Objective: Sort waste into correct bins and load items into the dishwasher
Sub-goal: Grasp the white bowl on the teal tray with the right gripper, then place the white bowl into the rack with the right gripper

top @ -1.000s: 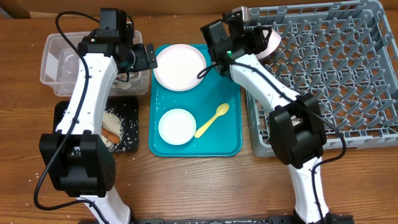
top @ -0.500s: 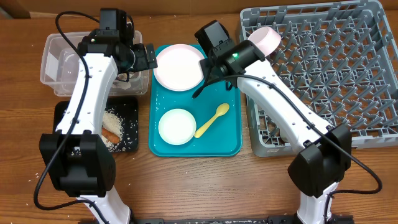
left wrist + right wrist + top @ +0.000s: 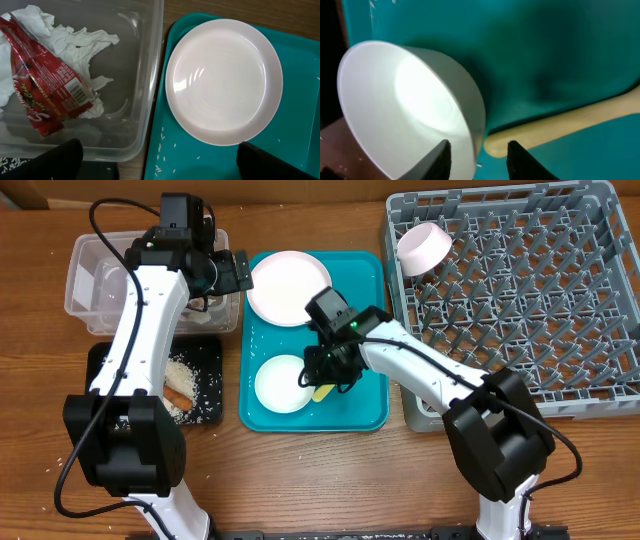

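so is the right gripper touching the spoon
Cannot tell. In the right wrist view the right gripper straddles the bowl's rim beside the spoon, contact unclear; overhead, the arm hides it.

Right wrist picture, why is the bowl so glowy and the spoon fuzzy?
Right wrist view: light glares inside the round white bowl, and the pale yellow plastic spoon looks soft, probably too close to the lens. Left wrist view: the round white-pink plate is sharp, faintly reflecting.
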You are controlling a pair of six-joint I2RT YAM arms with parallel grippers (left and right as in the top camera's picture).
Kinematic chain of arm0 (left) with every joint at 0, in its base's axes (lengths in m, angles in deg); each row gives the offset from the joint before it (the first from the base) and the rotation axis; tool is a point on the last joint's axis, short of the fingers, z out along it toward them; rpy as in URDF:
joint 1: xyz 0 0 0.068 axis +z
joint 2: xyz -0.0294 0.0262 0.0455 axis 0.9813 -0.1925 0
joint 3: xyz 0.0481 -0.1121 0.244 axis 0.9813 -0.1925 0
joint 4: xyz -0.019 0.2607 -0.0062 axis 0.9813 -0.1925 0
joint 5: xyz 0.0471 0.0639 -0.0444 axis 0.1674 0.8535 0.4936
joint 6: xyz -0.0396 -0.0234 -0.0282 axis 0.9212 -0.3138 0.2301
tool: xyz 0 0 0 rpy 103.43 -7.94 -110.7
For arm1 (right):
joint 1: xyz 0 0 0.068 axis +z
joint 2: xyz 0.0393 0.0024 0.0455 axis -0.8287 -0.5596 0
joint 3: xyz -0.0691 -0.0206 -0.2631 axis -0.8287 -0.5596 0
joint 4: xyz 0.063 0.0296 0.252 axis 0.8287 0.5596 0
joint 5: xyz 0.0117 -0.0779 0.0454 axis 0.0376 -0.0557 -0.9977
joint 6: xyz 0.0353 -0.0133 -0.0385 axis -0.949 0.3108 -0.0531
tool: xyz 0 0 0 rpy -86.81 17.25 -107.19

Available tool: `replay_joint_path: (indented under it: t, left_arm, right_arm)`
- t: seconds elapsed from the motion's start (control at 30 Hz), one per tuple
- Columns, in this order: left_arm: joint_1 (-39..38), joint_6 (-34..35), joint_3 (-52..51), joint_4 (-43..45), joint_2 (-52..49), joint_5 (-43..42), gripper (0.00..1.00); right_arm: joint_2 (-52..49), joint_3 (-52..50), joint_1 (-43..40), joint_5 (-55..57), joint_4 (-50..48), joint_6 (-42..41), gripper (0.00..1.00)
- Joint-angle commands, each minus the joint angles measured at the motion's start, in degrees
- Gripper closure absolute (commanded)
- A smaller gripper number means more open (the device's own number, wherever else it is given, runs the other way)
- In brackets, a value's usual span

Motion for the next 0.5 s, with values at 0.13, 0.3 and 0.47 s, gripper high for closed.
replay_joint_path:
  t: [0.13, 0.3, 0.47]
  left_arm:
    - [0.24, -0.28, 1.53, 0.09, 0.04, 0.61, 0.0]
    - [0.24, -0.28, 1.51, 0.09, 0.04, 0.61, 0.0]
    - [0.24, -0.28, 1.53, 0.09, 0.04, 0.61, 0.0]
  right_arm:
    - [-0.04, -1.66, -0.39, -1.16, -2.03, -2.71, 0.96]
    - [2.36, -0.42, -2.08, 1.88, -0.2, -2.89, 0.96]
    - [12.41, 4.28, -5.18, 16.85, 9.09, -2.86, 0.96]
